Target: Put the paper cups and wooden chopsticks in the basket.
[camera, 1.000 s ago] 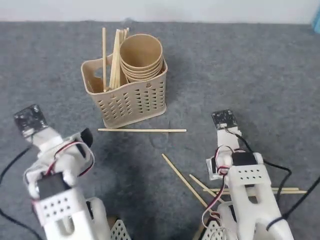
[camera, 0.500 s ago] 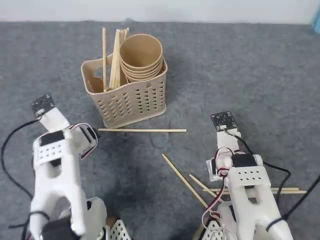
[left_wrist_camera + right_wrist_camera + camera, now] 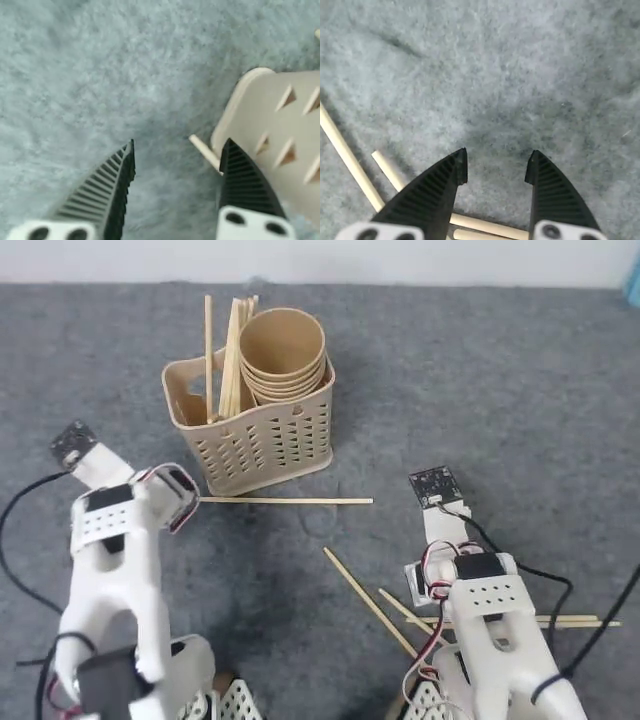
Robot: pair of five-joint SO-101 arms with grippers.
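Left wrist view: chopstick (image 3: 203, 148) end lies inside the spread left pincer (image 3: 179, 146), beside basket (image 3: 260, 105).

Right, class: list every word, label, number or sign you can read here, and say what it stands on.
No readable text anywhere.
The basket, paper cups and chopsticks are plain.
Any marks on the arms' small circuit boards are too small to read.

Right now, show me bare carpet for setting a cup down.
Free: carpet right of the basket, out to the far edge. Crowded: one chopstick lying before the basket, scattered chopsticks by the right arm.
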